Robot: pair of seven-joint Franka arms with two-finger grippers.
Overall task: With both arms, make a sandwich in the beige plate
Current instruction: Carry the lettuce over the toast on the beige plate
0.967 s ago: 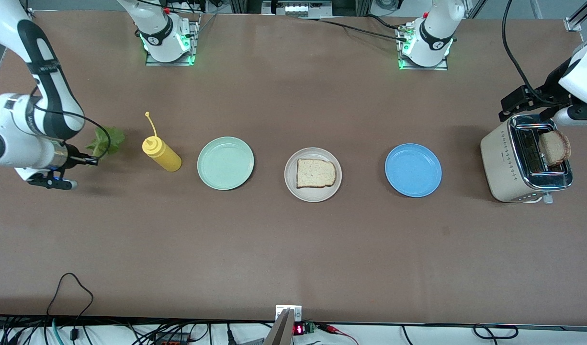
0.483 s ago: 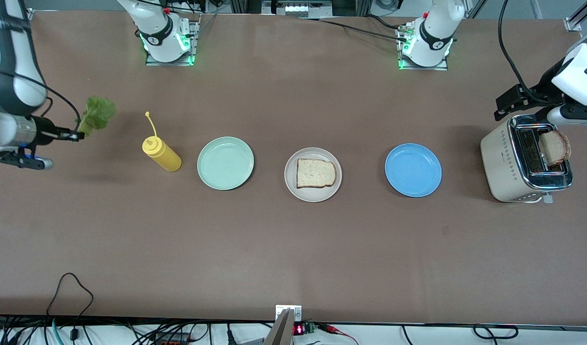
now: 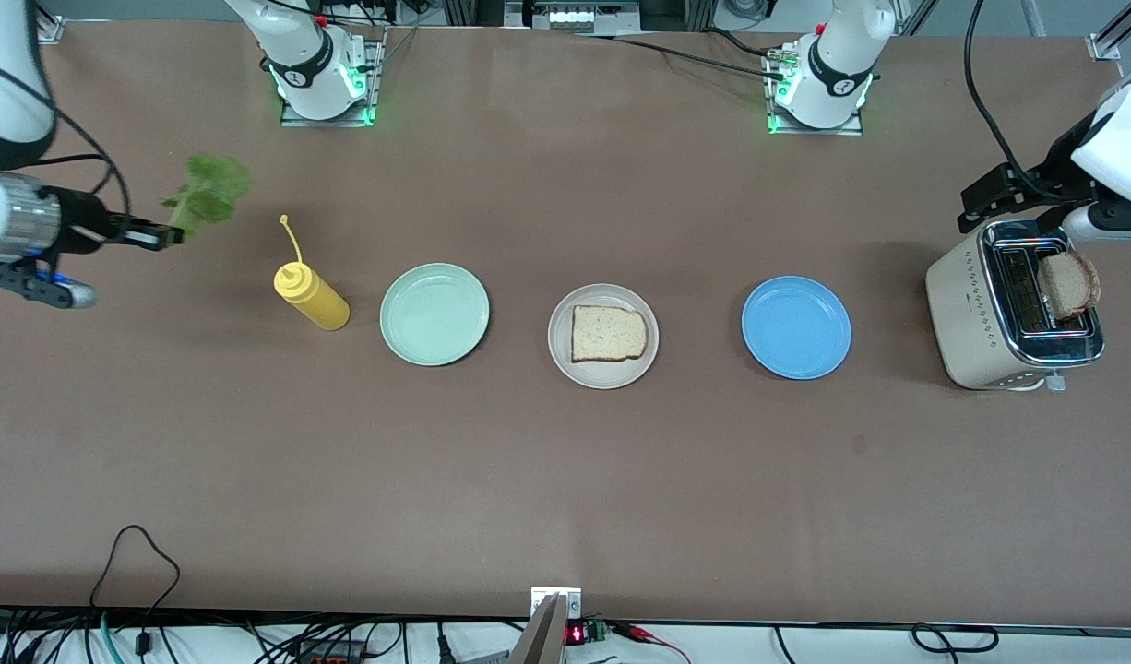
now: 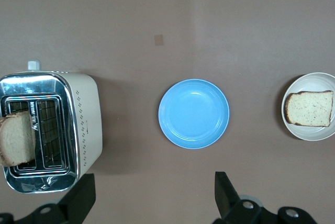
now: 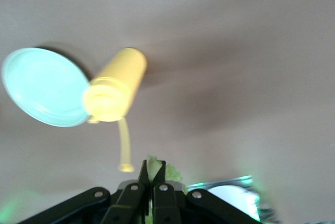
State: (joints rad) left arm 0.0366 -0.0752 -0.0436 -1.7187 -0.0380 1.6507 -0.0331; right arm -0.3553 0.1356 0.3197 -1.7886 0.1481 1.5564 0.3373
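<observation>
The beige plate [image 3: 602, 336] sits mid-table between the mint and blue plates, with one bread slice [image 3: 608, 333] on it; both show in the left wrist view [image 4: 310, 130] [image 4: 309, 108]. A second bread slice [image 3: 1068, 284] stands in the toaster [image 3: 999, 309]. My right gripper [image 3: 173, 236] is shut on a ruffled green lettuce leaf [image 3: 210, 190], held in the air over the right arm's end of the table, beside the yellow bottle; the leaf shows between its fingers [image 5: 157, 170]. My left gripper [image 4: 152, 198] is open and empty above the table next to the toaster.
A yellow squeeze bottle [image 3: 310, 292] stands between the lettuce and the mint green plate [image 3: 434, 314]. A blue plate [image 3: 796, 327] lies between the beige plate and the toaster. Cables hang at the table's near edge.
My right gripper has lifted the lettuce leaf off the table and carried it up. The left arm has barely shifted by the toaster.
</observation>
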